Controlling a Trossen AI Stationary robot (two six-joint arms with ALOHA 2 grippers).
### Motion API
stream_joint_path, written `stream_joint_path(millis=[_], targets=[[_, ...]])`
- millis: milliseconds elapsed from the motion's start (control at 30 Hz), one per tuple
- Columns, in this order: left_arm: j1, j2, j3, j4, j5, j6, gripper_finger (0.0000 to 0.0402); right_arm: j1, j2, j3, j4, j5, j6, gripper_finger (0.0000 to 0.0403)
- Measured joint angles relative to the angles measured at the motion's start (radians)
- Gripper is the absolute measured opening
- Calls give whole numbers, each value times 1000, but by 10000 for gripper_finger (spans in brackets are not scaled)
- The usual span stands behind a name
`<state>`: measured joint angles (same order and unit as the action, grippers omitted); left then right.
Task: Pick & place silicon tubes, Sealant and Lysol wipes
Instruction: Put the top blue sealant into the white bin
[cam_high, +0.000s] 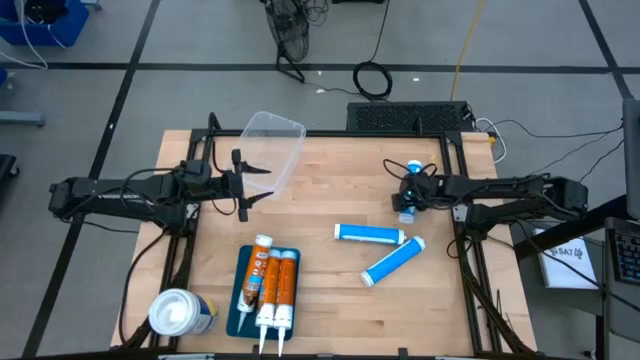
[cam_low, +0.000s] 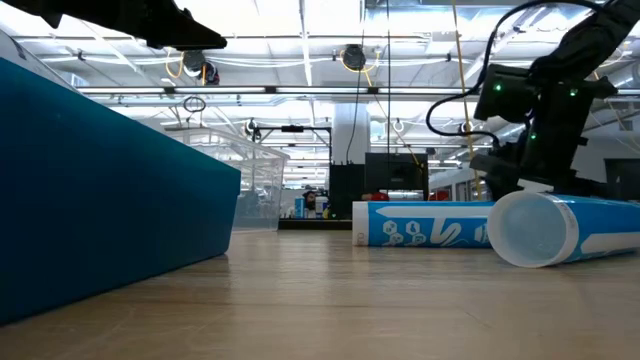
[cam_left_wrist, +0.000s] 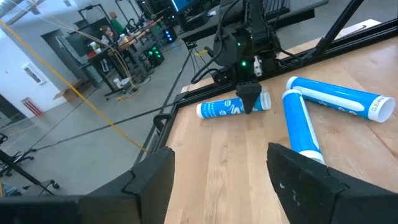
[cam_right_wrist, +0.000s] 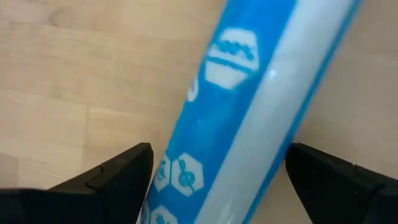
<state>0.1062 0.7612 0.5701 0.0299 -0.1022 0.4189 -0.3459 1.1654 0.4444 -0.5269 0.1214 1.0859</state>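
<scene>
Pale wood-grain table; right pincer straddles glossy blue cylindrical tube.

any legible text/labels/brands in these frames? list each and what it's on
"CLEAN": partial word near the end of the blue-and-white tube in the left wrist view; the rest is cut off or blurred.
"BAT": partial, on the white paper sheet beside the table, high view.
Orange sealant tubes, Lysol wipes canister, and the tube under the right gripper: print too small or blurred.

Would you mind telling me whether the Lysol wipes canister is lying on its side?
No, the Lysol wipes canister stands upright at the table's near left corner, its round white lid facing up.
</scene>
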Motion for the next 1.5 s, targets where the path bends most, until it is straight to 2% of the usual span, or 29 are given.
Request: stream_joint_path(millis=[233, 467, 800, 1067, 1500], targets=[[0, 0, 0, 0, 0, 0, 255, 1, 1, -2, -169, 1, 116, 345], [0, 0, 0, 0, 0, 1, 255, 1, 1, -3, -237, 75, 174, 345], [0, 0, 0, 0, 0, 1, 255, 1, 1, -3, -140, 173, 142, 345], [0, 0, 0, 0, 0, 1, 255, 1, 3, -6, -98, 327, 119, 345], [0, 0, 0, 0, 42, 10, 255, 1, 3, -8, 69, 541, -8, 345]])
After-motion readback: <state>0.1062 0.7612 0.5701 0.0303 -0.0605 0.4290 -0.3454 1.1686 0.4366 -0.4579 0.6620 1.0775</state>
